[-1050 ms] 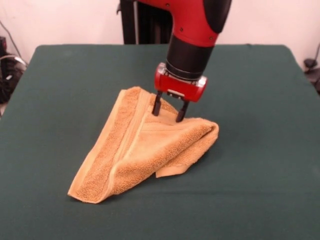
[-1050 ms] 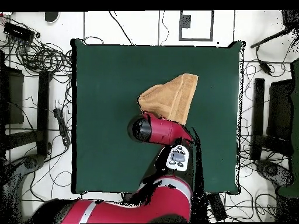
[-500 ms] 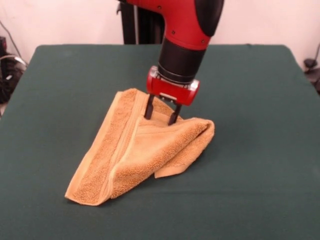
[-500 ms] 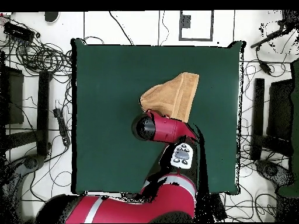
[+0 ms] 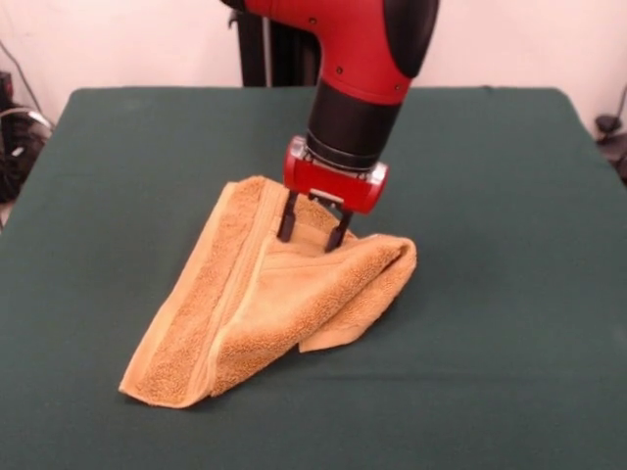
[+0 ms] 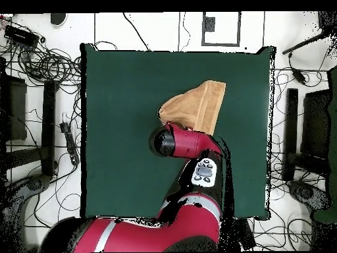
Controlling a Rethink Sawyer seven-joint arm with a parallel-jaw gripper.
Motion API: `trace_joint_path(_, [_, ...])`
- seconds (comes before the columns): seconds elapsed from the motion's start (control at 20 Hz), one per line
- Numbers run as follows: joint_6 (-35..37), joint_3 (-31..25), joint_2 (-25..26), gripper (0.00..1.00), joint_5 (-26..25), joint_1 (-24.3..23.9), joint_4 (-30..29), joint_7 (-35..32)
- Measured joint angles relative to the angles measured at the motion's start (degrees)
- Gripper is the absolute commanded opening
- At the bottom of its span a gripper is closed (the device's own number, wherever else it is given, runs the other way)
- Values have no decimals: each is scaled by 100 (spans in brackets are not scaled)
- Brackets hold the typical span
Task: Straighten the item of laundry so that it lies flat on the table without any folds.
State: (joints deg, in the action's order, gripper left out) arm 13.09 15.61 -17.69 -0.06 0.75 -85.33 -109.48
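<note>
Currently: terry towel [image 5: 265, 304] folded, table [image 5: 509, 294] centre | gripper [image 5: 313, 233] fingers apart astride its 12 o'clock ridge | we fear dragging without unfolding.

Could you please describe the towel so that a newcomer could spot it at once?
On the dark green table, look under the red arm's pincer. The golden-orange terry towel lies folded in a rough triangle, the only cloth item there, with a paler woven band along one edge.
</note>
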Motion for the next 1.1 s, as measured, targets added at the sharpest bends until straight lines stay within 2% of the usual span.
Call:
trace_joint_path(0.5, [-53, 69, 142, 100, -314, -121, 438, 0])
trace_joint_path(1.1, [-256, 47, 180, 100, -964, -798, 814, -1])
